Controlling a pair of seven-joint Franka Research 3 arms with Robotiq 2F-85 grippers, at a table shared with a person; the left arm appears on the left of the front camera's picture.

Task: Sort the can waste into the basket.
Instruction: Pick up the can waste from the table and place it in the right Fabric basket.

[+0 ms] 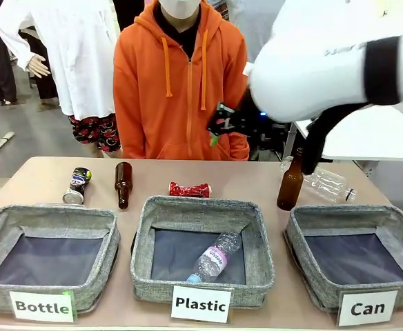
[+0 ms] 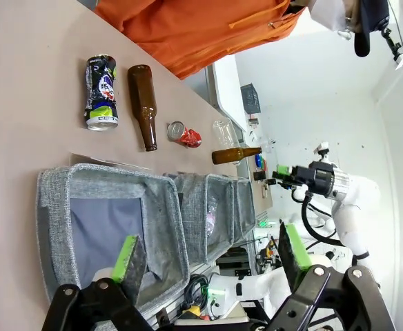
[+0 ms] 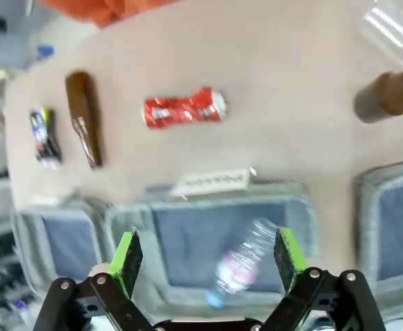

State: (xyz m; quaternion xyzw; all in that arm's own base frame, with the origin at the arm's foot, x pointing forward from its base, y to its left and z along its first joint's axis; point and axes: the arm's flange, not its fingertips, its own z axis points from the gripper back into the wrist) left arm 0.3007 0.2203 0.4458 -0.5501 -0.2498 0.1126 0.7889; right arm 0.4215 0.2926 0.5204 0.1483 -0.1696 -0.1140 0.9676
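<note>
Reaching step, likely: left hand point(image 2: 212, 252) and right hand point(image 3: 207, 252) both spread, empty. The crushed red can point(image 3: 184, 110) lies at right hand's 12 o'clock; next calls for descending, pinching, carrying to Can basket point(image 1: 346, 211).

A tan counter point(image 1: 43, 179) carries three grey woven baskets with dark linings. The one at nine o'clock has a white card point(image 1: 41, 306) reading "Bottle" on its front wall point(image 1: 50, 212). The middle one point(image 1: 201, 205) has a card point(image 1: 201, 304) reading "Plastic". Inside the middle one a clear plastic bottle point(image 1: 214, 258) lies slanted, its blue cap toward seven o'clock. At eleven o'clock from this basket a brown glass bottle point(image 1: 123, 184) lies flat, neck toward six o'clock. At two o'clock a second brown bottle point(image 1: 290, 185) stands upright, with a clear bottle point(image 1: 326, 184) lying just beside it at three o'clock. A person in an orange hoodie point(image 1: 181, 89) stands at twelve o'clock.
</note>
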